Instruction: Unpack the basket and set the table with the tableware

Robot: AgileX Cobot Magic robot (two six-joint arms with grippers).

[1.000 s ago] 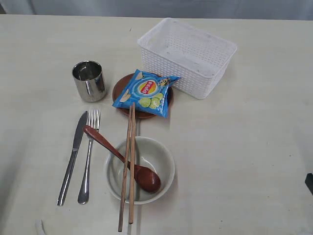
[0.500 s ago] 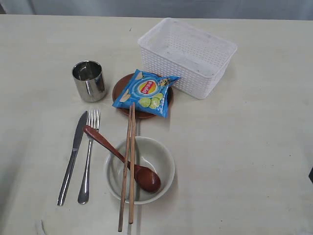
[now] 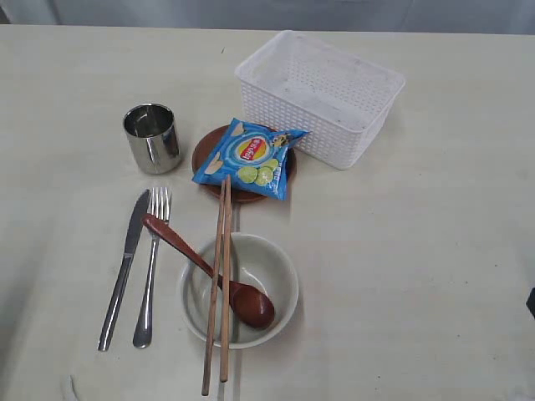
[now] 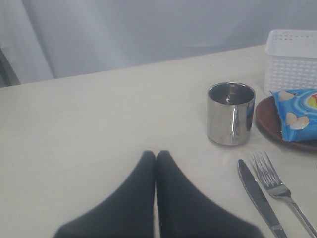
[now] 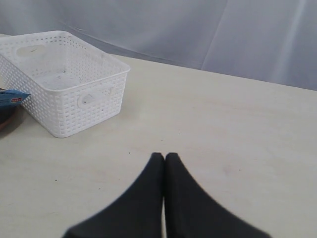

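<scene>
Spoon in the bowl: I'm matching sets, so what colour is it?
The spoon is reddish-brown, clearest in the exterior view.

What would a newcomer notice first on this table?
The bright blue chip bag, lying on the brown plate mid-table. Behind it to the right stands the white basket, empty. In front, chopsticks lie across a white bowl with a spoon in it.

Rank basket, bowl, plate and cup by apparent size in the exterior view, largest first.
1. Basket
2. Bowl
3. Plate. The chip bag hides much of the plate.
4. Cup
</scene>
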